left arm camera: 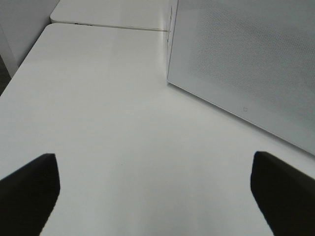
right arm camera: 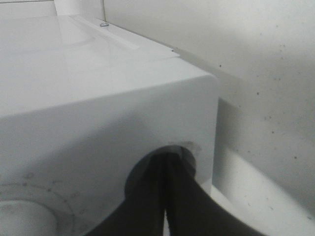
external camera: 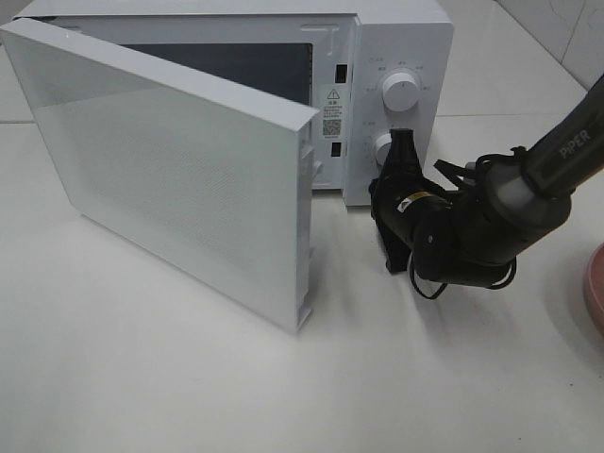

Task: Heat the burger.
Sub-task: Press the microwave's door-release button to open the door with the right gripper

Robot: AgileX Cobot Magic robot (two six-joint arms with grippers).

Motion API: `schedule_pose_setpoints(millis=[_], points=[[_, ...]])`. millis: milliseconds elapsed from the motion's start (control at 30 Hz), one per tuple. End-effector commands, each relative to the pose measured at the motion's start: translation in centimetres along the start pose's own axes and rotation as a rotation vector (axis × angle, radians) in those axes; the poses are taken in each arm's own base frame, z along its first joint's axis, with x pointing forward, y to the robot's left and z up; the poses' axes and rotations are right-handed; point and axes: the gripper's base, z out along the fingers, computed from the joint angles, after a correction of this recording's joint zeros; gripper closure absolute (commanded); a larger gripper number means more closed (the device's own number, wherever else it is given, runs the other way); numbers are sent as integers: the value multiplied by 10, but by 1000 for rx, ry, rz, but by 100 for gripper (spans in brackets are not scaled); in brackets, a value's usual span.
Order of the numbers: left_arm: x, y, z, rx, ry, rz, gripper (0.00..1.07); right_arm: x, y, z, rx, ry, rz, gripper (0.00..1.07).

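Note:
The burger shows in no view. A white microwave [external camera: 396, 38] stands at the back with its door [external camera: 179, 170] swung partly open toward the front left. My right gripper [external camera: 404, 142] is shut, its tips pressed together against the lower knob [external camera: 381, 148] of the control panel. In the right wrist view the shut fingers [right arm camera: 170, 196] meet at the panel's face. My left gripper [left arm camera: 155, 196] is open and holds nothing, hovering over bare table beside the door's outer face [left arm camera: 246, 59].
The upper knob [external camera: 402, 92] sits above the lower one. A pink plate [external camera: 595, 288] pokes in at the right edge of the white table [external camera: 189, 377]. The open door juts far over the table's left half.

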Motion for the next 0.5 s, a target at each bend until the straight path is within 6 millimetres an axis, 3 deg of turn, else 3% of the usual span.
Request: schedule_pose_setpoints(millis=[33,500], points=[[1,0,-2,-1,-25,-4,9,-16,57,10,-352,-78,18,107],[1,0,-2,-1,-25,-4,9,-10,53,11,-305,-28,20,107]])
